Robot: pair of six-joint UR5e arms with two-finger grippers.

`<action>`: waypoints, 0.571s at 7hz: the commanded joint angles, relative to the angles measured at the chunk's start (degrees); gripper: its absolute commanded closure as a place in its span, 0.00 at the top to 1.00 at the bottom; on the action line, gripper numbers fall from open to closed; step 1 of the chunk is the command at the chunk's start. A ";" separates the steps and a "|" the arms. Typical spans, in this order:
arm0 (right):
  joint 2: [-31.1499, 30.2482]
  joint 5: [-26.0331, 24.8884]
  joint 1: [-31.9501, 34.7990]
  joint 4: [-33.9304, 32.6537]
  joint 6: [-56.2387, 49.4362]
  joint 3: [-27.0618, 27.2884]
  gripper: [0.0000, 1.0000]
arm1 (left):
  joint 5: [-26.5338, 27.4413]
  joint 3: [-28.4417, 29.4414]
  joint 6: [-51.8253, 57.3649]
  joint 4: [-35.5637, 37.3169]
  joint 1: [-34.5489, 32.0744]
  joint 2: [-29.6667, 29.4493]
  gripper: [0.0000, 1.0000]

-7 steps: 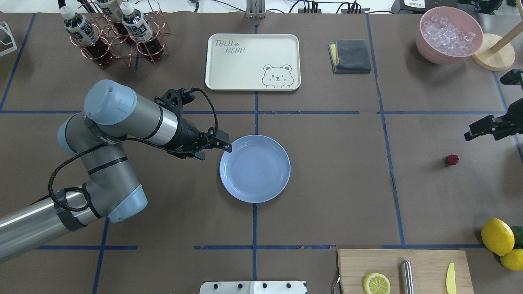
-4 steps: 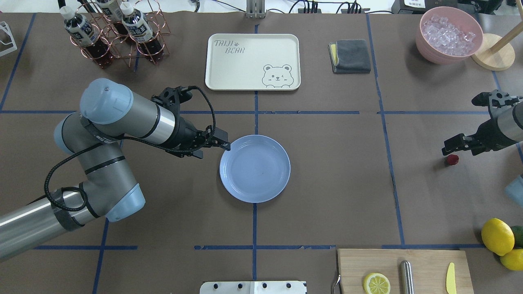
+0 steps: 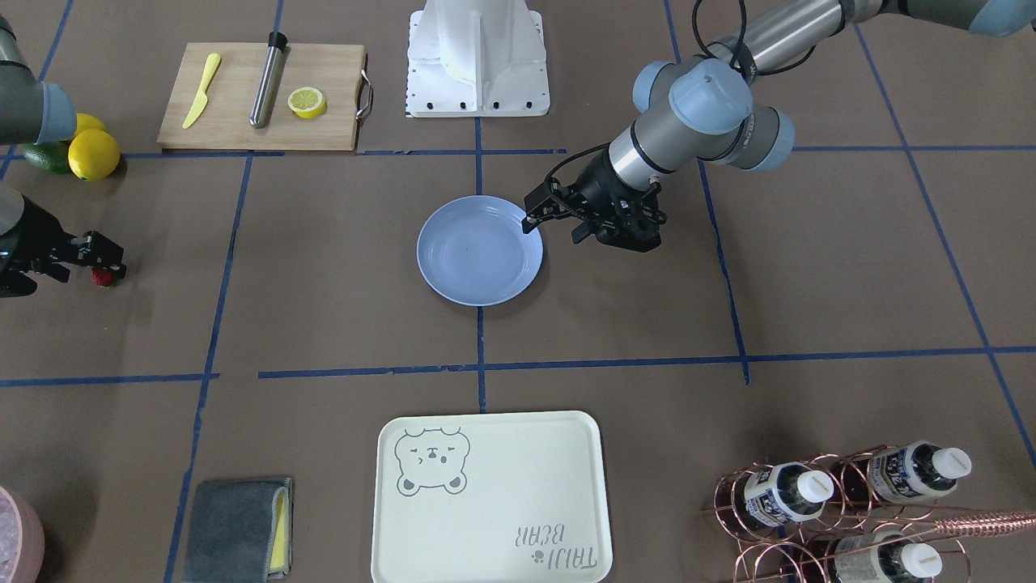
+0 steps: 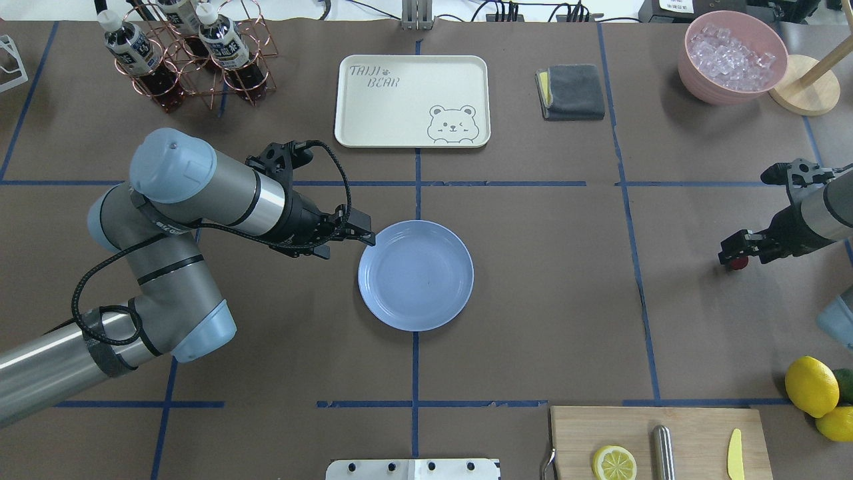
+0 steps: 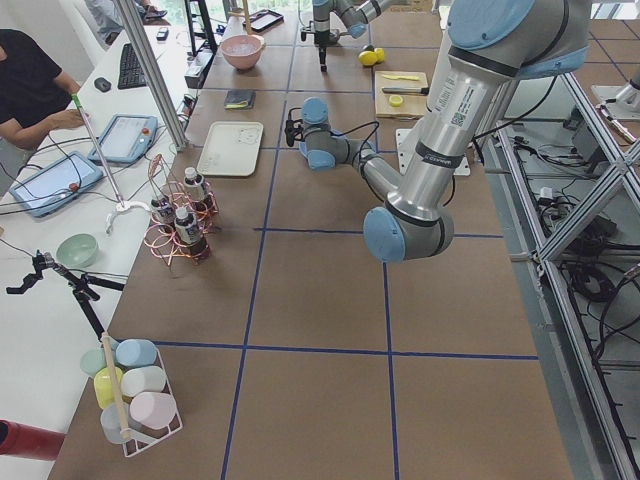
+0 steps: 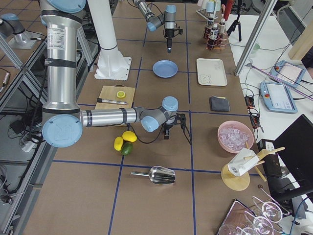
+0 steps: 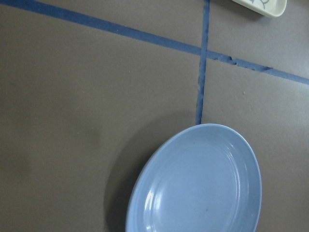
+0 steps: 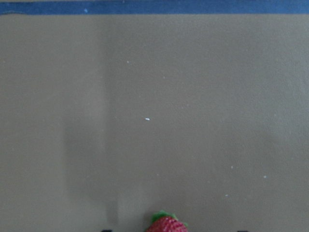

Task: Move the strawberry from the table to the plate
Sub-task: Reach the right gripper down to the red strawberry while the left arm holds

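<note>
Located strawberry (image 4: pixel 737 263) on the table (image 4: pixel 533 300), in the square on the robot's right, well apart from the plate (image 4: pixel 416 275).

Found right gripper (image 4: pixel 734 256) low over the berry, jaws spread to either side of it and not pinching. In the right wrist view, saw only the red top and a bit of green leaf at the bottom edge, flanked by two dark fingertip corners.

Found left gripper (image 4: pixel 344 244) just beside the plate's left rim, jaws spread apart. Saw one finger overlap the rim in the overhead view; cannot tell whether touching.

Noted plate lying flat across a blue tape line.

Read "TAIJI BEAR" with a paw mark on the cream tray (image 4: pixel 412 100), and a bear face drawn in the opposite corner. Saw the same lettering upside down in the front-facing view.

Could not read the white labels on the bottles (image 4: pixel 220 37) in the copper rack (image 4: pixel 246 80): print too small. Likewise for the sticker band on the left arm (image 4: pixel 170 230).
</note>
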 commanded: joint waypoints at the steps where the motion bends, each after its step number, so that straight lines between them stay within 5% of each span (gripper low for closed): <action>1: 0.01 -0.05 -0.29 0.01 0.00 0.01 0.00 | 0.00 0.00 0.00 0.08 0.00 0.00 0.95; 4: 0.71 0.04 -0.20 -1.22 3.75 8.50 0.00 | 0.17 -1.74 0.00 -0.01 -0.35 0.18 0.95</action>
